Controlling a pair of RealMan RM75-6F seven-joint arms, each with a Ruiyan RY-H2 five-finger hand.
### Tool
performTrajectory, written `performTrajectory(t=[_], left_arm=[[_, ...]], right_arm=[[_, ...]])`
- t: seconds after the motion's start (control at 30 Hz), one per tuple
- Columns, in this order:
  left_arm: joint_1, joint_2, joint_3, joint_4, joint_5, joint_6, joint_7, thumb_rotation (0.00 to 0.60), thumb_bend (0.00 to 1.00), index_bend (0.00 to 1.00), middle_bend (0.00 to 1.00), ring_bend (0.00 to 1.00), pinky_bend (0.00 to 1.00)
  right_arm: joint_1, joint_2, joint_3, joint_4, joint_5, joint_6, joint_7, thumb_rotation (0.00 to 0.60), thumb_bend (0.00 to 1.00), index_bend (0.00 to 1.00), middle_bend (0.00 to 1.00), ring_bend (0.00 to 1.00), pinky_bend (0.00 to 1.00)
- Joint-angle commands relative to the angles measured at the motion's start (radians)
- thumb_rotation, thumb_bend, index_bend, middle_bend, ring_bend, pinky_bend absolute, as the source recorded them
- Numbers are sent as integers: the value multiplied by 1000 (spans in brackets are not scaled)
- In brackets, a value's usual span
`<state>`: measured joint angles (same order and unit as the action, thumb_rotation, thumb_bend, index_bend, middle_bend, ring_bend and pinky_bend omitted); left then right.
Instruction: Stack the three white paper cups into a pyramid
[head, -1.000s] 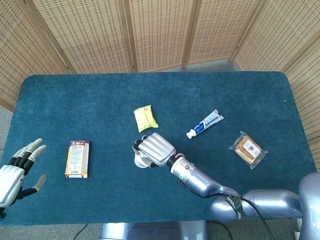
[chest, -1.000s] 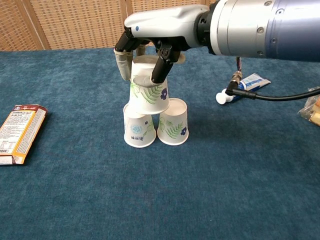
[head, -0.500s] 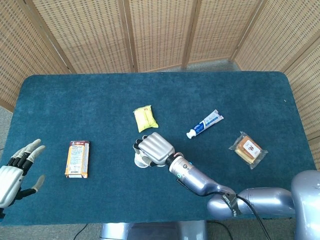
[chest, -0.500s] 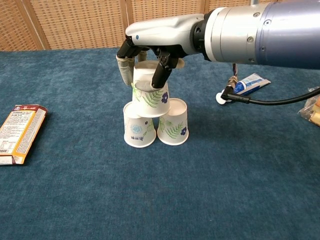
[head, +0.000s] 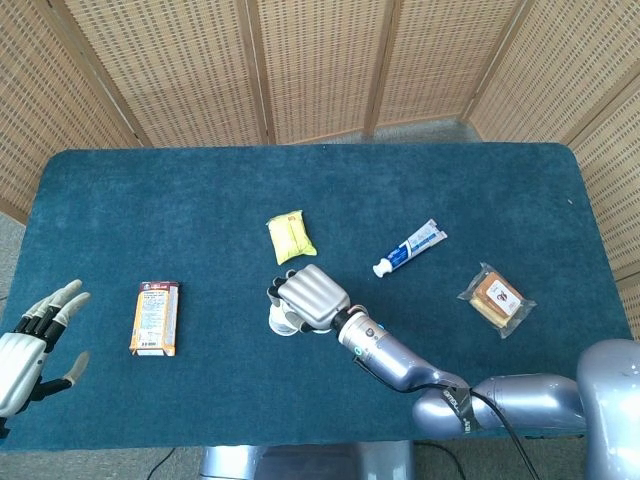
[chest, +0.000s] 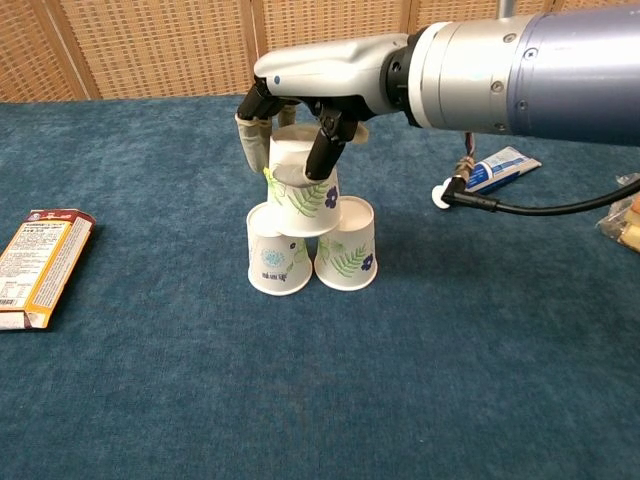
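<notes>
I see a dark teal felt tabletop (chest: 320, 400) backed by woven wicker screens (head: 320, 60). My right hand (chest: 310, 90) grasps the top white leaf-printed paper cup (chest: 300, 185), seemingly resting on two upturned base cups (chest: 312, 250). My left hand (head: 35, 340), cut off, hangs spread and empty.

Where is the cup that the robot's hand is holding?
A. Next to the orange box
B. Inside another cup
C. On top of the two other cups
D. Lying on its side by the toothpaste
C. In the chest view, the right hand grips the top cup, which sits on the two bottom cups that stand side by side on the table.
</notes>
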<state>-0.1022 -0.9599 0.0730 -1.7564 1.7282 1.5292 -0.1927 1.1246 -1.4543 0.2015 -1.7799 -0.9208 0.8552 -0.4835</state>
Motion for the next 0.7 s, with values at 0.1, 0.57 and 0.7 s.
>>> performTrajectory(t=[0.1, 0.57, 0.7], left_arm=[[-1, 0, 0, 2, 0, -3, -2, 600, 491, 0, 0, 0, 128], [-6, -1, 0, 5, 2, -11, -8, 600, 491, 0, 0, 0, 131], [-7, 0, -1, 2, 7, -9, -8, 600, 490, 0, 0, 0, 131]], right_arm=[[2, -5, -3, 7, 1, 2, 2, 600, 508, 422, 403, 377, 813], [3, 5, -15, 7, 8, 7, -1, 600, 504, 382, 394, 349, 791], [1, 12, -19, -2, 5, 9, -1, 600, 505, 371, 387, 338, 791]])
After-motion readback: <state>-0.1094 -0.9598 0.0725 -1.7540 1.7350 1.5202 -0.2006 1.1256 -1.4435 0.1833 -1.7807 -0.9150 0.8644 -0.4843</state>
